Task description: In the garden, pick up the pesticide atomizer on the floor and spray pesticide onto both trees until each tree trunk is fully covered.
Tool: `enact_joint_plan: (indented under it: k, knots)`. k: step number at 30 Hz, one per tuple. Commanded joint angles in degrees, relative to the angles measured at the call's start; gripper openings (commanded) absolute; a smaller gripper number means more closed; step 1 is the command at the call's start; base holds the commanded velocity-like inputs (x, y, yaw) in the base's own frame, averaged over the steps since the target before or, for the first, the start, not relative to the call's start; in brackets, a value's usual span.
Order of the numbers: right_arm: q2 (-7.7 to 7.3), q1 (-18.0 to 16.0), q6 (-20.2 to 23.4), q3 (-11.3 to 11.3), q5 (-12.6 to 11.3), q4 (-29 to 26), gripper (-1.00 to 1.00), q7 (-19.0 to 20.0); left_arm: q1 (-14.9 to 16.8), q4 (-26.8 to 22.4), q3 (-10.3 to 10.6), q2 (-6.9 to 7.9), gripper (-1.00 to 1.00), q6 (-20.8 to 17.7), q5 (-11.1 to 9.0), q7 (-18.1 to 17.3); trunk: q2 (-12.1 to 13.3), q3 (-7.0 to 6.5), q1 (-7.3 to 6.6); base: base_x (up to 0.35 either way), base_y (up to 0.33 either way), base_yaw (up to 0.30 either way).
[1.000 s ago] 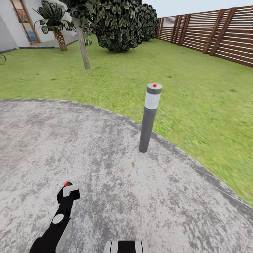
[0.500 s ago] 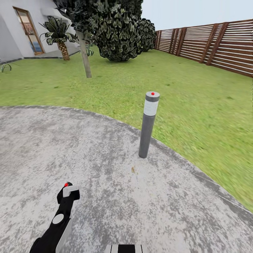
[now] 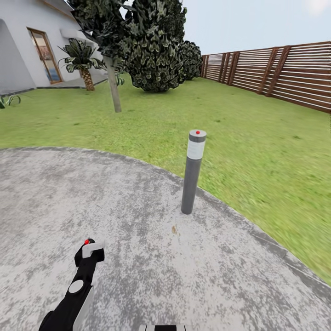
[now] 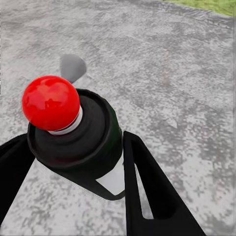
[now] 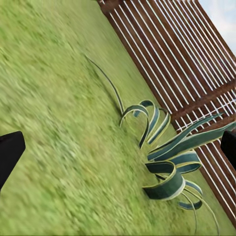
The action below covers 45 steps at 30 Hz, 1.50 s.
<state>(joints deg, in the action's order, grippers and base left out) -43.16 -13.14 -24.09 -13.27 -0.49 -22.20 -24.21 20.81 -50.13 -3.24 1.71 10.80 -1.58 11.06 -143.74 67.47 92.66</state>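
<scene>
Left tool (image 4: 73,167) clamped around something dark; right tool (image 5: 118,157) fingers spread wide

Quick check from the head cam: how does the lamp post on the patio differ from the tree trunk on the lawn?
The lamp post is smooth dark grey with a pale band and a red dot on top; the tree trunk is mottled grey-brown bark under a leafy canopy. The lamp post stands on paving, the tree trunk on grass. Both are upright.
</scene>
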Motion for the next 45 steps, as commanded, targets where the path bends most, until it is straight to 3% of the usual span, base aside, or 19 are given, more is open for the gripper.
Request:
enact_joint_plan:
  k: [1, 26, 33, 34, 35, 39, 45]
  knots:
    - [0.01, 0.0, -0.3, -0.1, -0.1, 0.1, 1.00, 0.0, 0.0, 0.0, 0.1, 0.02, -1.00, 0.2, -0.2, 0.2, 0.0, -0.19, -0.04, 0.000, 0.000, 0.000]
    - [0.01, 0.0, -0.3, -0.1, -0.1, 0.1, 1.00, 0.0, 0.0, 0.6, 0.1, 0.02, -1.00, 0.2, -0.1, 0.2, 0.3, -5.73, -0.68, 0.000, 0.000, 0.000]
    - [0.01, 0.0, -0.3, -0.1, -0.1, 0.1, 1.00, 0.0, 2.2, 6.4, 0.1, 0.97, -1.00, 0.2, 0.0, -2.1, 0.4, -7.28, -0.86, 0.000, 0.000, 0.000]
    - [0.01, 0.0, -0.3, -0.1, -0.1, 0.1, 1.00, 0.0, 4.8, 11.3, 0.1, 1.86, -1.00, 0.2, 0.0, -2.4, 0.4, -7.50, -0.89, 0.000, 0.000, 0.000]
    - [0.01, 0.0, -0.3, -0.1, -0.1, 0.1, 1.00, 0.0, 5.5, 12.5, 0.1, 2.03, -1.00, 0.2, 0.0, -2.5, 0.5, -7.72, -0.91, 0.000, 0.000, 0.000]
    - [0.01, 0.0, -0.3, -0.1, -0.1, 0.1, 1.00, 0.0, 6.3, 14.2, 0.1, 2.26, -1.00, 0.0, 0.1, -2.7, 0.9, -8.56, -1.21, 0.000, 0.000, 0.000]
    - [0.01, 0.0, -0.3, -0.1, -0.1, 0.1, 1.00, 0.0, 7.6, 14.7, 0.1, 2.32, -1.00, -3.6, 0.1, -5.4, 3.3, -9.64, -2.53, 0.000, 0.000, 0.000]
